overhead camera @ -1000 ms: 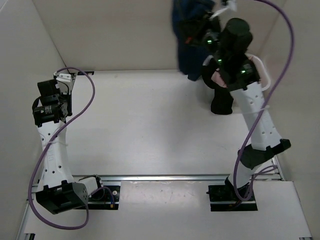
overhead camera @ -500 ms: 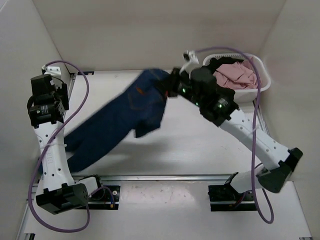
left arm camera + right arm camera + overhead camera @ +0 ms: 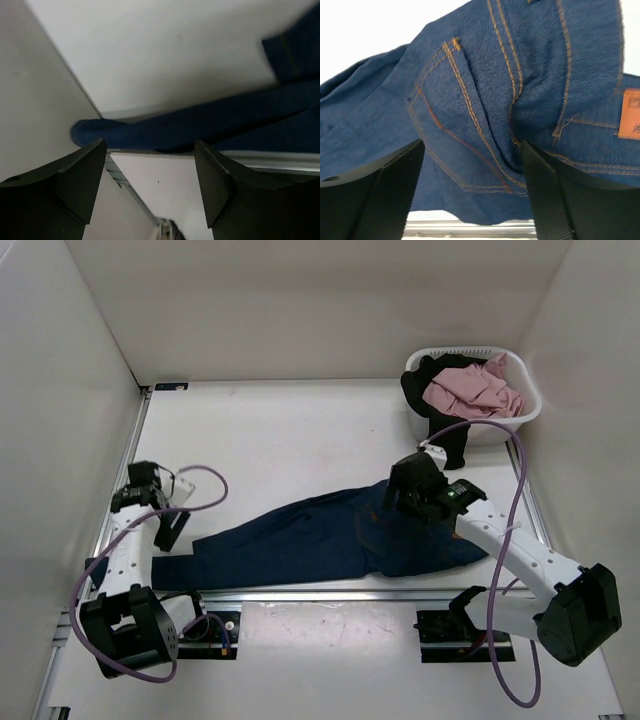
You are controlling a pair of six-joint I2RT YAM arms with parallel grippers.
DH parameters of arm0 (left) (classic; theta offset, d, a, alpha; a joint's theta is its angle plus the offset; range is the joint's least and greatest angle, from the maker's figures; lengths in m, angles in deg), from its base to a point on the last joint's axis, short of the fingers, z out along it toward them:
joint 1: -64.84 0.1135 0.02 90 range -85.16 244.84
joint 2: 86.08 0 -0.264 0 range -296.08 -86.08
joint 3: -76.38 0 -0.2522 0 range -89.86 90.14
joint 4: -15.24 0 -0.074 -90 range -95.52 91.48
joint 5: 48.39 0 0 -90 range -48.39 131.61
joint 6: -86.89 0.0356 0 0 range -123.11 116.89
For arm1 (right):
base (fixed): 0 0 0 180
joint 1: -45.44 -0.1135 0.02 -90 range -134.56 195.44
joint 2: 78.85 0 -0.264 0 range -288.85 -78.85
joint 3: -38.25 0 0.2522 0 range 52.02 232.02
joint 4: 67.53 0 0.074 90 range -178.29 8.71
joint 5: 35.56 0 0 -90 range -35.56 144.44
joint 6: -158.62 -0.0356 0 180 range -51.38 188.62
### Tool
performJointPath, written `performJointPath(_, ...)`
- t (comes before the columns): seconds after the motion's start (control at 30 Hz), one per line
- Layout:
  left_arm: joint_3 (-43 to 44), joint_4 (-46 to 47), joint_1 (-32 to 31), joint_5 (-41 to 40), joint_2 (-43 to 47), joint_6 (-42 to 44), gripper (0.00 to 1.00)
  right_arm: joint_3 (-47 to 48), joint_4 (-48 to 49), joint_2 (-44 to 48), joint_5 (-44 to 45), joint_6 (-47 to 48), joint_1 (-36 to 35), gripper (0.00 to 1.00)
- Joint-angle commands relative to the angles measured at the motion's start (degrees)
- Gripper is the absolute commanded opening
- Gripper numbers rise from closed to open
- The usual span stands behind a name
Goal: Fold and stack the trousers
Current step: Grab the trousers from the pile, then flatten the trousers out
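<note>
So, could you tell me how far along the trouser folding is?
Done: the trousers lie stretched out along the near edge of the table. In hand: the right gripper hovers open over the seat, and the left gripper is open by the leg ends. Left: every fold and the stacking.

- Robotics lab test cell: plain white walls (image 3: 300, 310) box in a white surface (image 3: 300, 440).
- Left arm (image 3: 125, 550) and right arm (image 3: 510, 540) stand bolted to an aluminium rail (image 3: 330, 594) at its near edge, trailing purple cables (image 3: 519, 470).
- A laundry basket (image 3: 530, 405) fills the far right corner.
</note>
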Motion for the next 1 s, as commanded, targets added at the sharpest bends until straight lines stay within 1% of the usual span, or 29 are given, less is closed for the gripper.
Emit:
performJointPath(0.0, -8.14, 3.0, -0.3, -8.13, 1.48, 9.13, 0.82, 4.51, 0.46, -0.22, 2.45, 1.2, 1.18, 0.86)
performJointPath(0.03, -10.17, 3.9, -0.3, -10.94, 2.17, 11.32, 0.82, 5.82, 0.46, -1.1, 2.45, 2.07, 1.96, 0.86)
performJointPath(0.07, -12.88, 3.91, -0.3, -10.97, 2.18, 11.95, 0.84, 7.23, 0.46, -2.33, 2.45, 2.08, 3.19, 0.86)
performJointPath(0.1, -13.78, 3.91, -0.3, -10.97, 2.79, 11.96, 0.86, 10.11, -0.24, -5.12, 2.45, 2.61, 3.9, 0.87)
performJointPath(0.13, -14.57, 3.91, 0.22, -10.97, 2.8, 11.96, 0.86, 11.53, -0.25, -6.63, 2.45, 2.61, 5.39, 0.9)
performJointPath(0.17, -16.06, 3.91, 0.22, -10.97, 2.8, 11.96, 0.87, 12.68, -0.86, -9.86, 2.45, 2.09, 6.1, 0.9)
performJointPath(0.23, -18.26, 5.23, 0.22, -10.97, 2.8, 11.34, 0.87, 16.36, -1.39, -13.22, 2.45, 0.6, 8.46, 0.93)
performJointPath(0.3, -22.21, 7.77, 0.22, -12.72, 2.18, 11.34, 0.88, 19.01, -2.0, -18.58, 1.66, -1.43, 9.18, 0.94)
performJointPath(0.33, -23.62, 8.83, 0.22, -13.34, 2.18, 11.34, 0.88, 20.32, -2.87, -20.34, 2.18, -2.13, 9.96, 0.98)
performJointPath(0.4, -27.3, 11.54, 0.22, -14.05, 1.57, 11.34, 0.91, 24.19, -4.62, -26.4, 2.89, -3.19, 11.11, 0.98)
performJointPath(0.43, -28.28, 12.26, 0.22, -14.05, 1.57, 11.34, 0.91, 25.34, -5.16, -30.68, 1.15, -3.19, 12.16, 0.99)
performJointPath(0.5, -30.3, 13.4, 0.22, -14.05, 0.08, 11.34, 0.91, 27.79, -7.26, -35.1, -2.02, -3.19, 12.95, 0.99)
performJointPath(0.53, -30.31, 13.41, 0.22, -14.05, 0.07, 10.82, 0.91, 27.81, -7.28, -38.51, -5.08, -3.19, 13.48, 0.99)
performJointPath(0.57, -31.1, 14.19, 0.22, -13.52, -0.71, 10.82, 0.91, 27.81, -7.8, -39.85, -6.33, -2.49, 13.49, 0.99)
performJointPath(0.63, -31.81, 15.07, 0.22, -13.0, -1.33, 10.21, 0.83, 25.8, -6.41, -41.44, -8.61, -2.49, 13.49, 0.92)
performJointPath(0.67, -31.81, 15.86, 0.22, -12.99, -2.03, 10.2, 0.76, 24.92, -5.7, -41.45, -9.41, -1.97, 13.49, 0.79)
performJointPath(0.7, -31.81, 15.87, 0.22, -12.99, -2.56, 9.68, 0.65, 24.21, -5.17, -41.45, -9.94, -1.96, 13.49, 0.65)
performJointPath(0.73, -30.85, 16.39, 0.22, -12.47, -3.7, 9.67, 0.38, 24.21, -4.56, -39.97, -9.94, -1.96, 13.49, 0.5)
performJointPath(0.77, -29.97, 16.39, 0.22, -12.46, -4.32, 8.89, 0.23, 24.21, -4.55, -39.26, -8.98, -1.96, 13.49, 0.24)
performJointPath(0.8, -28.83, 16.92, 0.22, -12.46, -4.84, 7.75, 0.14, 24.9, -4.55, -38.47, -8.19, -1.96, 13.49, 0.15)
performJointPath(0.87, -23.66, 17.45, 0.22, -12.46, -6.51, 6.6, 0.14, 27.7, -5.87, -36.27, -5.13, -0.56, 13.49, 0.03)
performJointPath(0.9, -21.37, 17.45, 0.22, -12.46, -7.04, 5.21, 0.14, 31.9, -6.65, -35.74, -4.24, 1.45, 13.49, 0.0)
performJointPath(0.93, -18.74, 17.45, 0.22, -11.94, -8.44, 4.41, 0.14, 34.2, -7.27, -34.52, -3.36, 2.42, 13.49, 0.0)
performJointPath(0.97, -12.97, 17.45, 0.22, -11.94, -9.24, 3.7, 0.14, 36.57, -8.41, -33.81, -2.65, 3.39, 13.49, 0.0)
